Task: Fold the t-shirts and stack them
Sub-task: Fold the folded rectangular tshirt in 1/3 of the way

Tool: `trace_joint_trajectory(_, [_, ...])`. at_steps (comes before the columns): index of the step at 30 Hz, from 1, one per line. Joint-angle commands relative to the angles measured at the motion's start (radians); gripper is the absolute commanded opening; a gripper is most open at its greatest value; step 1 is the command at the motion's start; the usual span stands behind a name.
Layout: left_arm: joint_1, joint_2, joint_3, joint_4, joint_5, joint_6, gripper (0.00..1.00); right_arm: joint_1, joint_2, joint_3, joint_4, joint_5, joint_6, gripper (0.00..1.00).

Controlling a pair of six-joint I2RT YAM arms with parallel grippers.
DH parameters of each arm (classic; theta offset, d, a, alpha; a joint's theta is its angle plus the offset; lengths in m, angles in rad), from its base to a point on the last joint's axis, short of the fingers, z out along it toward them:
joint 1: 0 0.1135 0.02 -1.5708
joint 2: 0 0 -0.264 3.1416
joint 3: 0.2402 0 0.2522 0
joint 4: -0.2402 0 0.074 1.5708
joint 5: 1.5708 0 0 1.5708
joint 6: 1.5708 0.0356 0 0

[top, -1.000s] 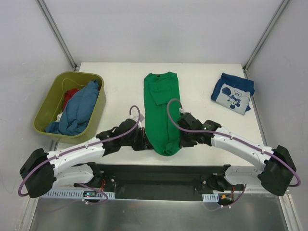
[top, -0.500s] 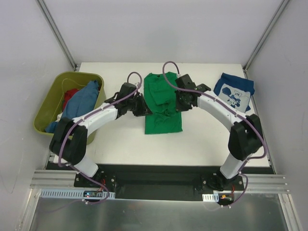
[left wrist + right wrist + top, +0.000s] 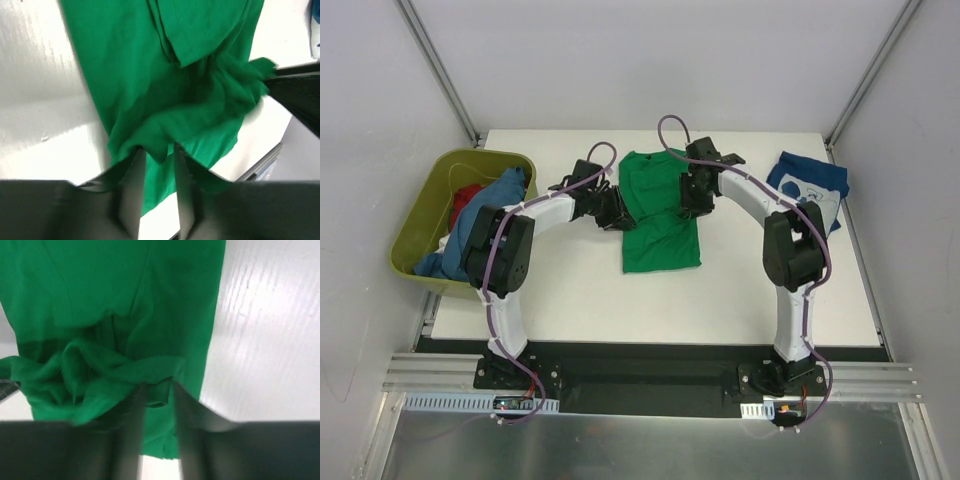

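Note:
The bright green t-shirt (image 3: 662, 240) lies in the middle of the table, its near half lifted and doubled back toward its collar end. My left gripper (image 3: 616, 214) is letting go of a bunch of its hem at the shirt's left edge; the cloth shows in the left wrist view (image 3: 157, 150). My right gripper (image 3: 693, 199) is letting go of the hem at the right edge, seen in the right wrist view (image 3: 159, 390). A folded navy t-shirt (image 3: 807, 195) with a white cartoon print lies at the back right. A mid-blue t-shirt (image 3: 485, 225) and a red one (image 3: 469, 196) lie crumpled in the tub.
The olive-green plastic tub (image 3: 418, 222) stands at the left edge of the table. Both arms reach far out over the table, elbows raised near the tub and near the navy shirt. White tabletop (image 3: 590, 300) shows in front of the green shirt.
Both grippers have carried the green shirt's near hem from the table's front edge toward the far end, doubling the shirt over itself. The arms have stretched out with them.

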Motion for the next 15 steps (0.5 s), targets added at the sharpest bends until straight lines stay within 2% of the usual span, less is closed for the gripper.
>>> trace_joint_trajectory(1, [0.005, 0.007, 0.063, 0.007, 0.057, 0.034, 0.40, -0.025, 0.047, 0.115, -0.038, -0.073, -0.024, 0.53])
trace_joint_trajectory(2, [0.006, -0.001, 0.059, 0.007, 0.058, 0.032, 0.99, -0.027, 0.039, 0.116, -0.042, -0.079, -0.024, 0.72])
trace_joint_trajectory(5, [0.006, -0.048, 0.030, 0.007, 0.057, 0.035, 0.99, -0.025, -0.025, 0.057, -0.024, -0.089, -0.027, 0.97])
trace_joint_trajectory(10, [0.005, -0.183, -0.097, 0.005, 0.035, 0.017, 0.99, -0.025, -0.184, -0.126, 0.074, -0.176, -0.004, 0.97])
trace_joint_trajectory(13, [0.003, -0.261, -0.189, 0.005, 0.025, 0.000, 0.99, -0.019, -0.241, -0.244, 0.117, -0.304, 0.022, 0.97])
trace_joint_trajectory(15, [-0.003, -0.309, -0.235, 0.005, 0.011, -0.009, 0.99, -0.016, -0.267, -0.335, 0.131, -0.316, 0.043, 0.97])
